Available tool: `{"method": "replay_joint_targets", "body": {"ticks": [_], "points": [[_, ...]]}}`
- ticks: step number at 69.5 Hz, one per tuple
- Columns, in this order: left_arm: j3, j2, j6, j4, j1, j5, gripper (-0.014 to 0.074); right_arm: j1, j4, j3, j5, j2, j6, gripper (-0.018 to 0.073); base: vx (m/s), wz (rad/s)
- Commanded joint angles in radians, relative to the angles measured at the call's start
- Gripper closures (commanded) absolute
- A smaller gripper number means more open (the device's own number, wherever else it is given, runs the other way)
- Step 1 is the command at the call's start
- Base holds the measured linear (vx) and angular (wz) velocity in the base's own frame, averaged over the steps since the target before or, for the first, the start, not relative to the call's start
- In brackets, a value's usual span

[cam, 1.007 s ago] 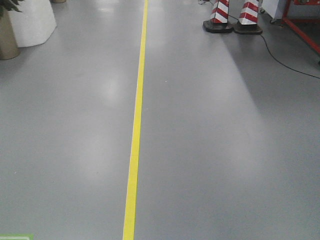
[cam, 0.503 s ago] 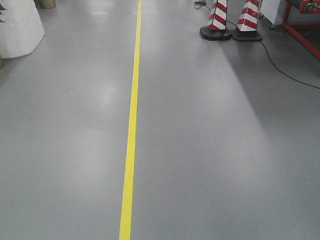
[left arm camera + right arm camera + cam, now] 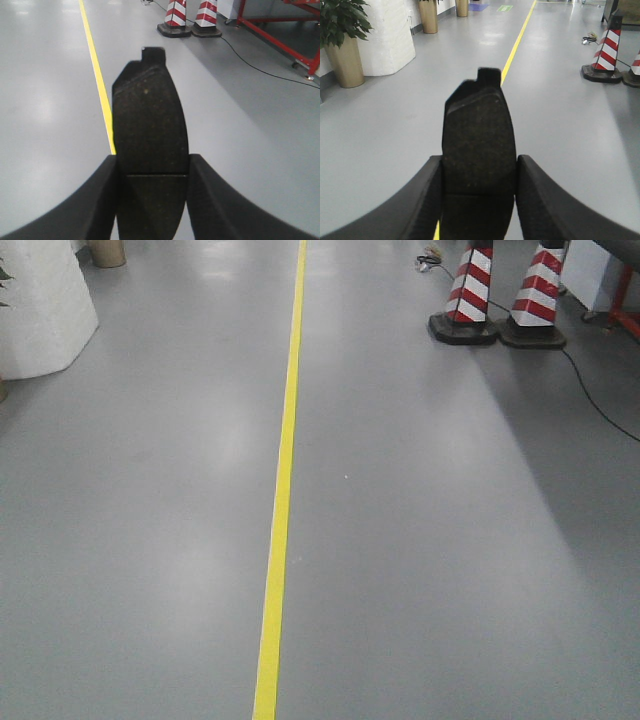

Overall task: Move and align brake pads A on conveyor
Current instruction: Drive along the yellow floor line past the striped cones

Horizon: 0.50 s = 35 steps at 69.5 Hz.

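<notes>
- Gripping a brake pad (image 3: 150, 125), the left gripper (image 3: 152, 159) presses its two black fingers against the pad's long edges. The pad is dark grey, rough and speckled, with gently curved sides, a thin groove across it level with the fingers and a small square tab at its far end.
- The right gripper (image 3: 479, 159) is clamped the same way on a second brake pad (image 3: 479, 130) of the same look.
- Both pads hang above the grey floor (image 3: 450, 570). In the left wrist view the yellow floor line (image 3: 97, 75) passes behind the pad's left edge. In the right wrist view it runs on from behind the pad's upper right.
- Compared with half a second ago, the front view shows the yellow line further right in the frame. The two striped cones (image 3: 470, 295) (image 3: 537, 295) have slid right and lower, and more of the white pillar (image 3: 40, 310) is in view.
- Right of the line stand the cones, a black cable (image 3: 598, 403) and a red frame (image 3: 243, 10), all well apart from it. Left of the line are the pillar and a potted plant (image 3: 342, 45). Grey floor stretches on both sides of the line between them.
</notes>
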<state>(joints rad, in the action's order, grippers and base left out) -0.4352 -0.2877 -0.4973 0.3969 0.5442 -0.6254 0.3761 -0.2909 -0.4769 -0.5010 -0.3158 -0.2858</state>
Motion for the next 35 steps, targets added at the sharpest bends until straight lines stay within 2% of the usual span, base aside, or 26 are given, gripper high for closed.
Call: {"method": "replay_joint_targets", "body": {"ticks": [1,35], "points": [[-0.029,-0.006,-0.010,0.019,0.004,0.084,0.0603,-0.007,-0.021,-0.029,0.088,-0.006,0.004,0.0564,0.63,0.10],[-0.029,-0.006,-0.010,0.019,0.004,0.084,0.0603,-0.007,-0.021,-0.029,0.088,-0.006,0.004,0.0564,0.65,-0.02]]}}
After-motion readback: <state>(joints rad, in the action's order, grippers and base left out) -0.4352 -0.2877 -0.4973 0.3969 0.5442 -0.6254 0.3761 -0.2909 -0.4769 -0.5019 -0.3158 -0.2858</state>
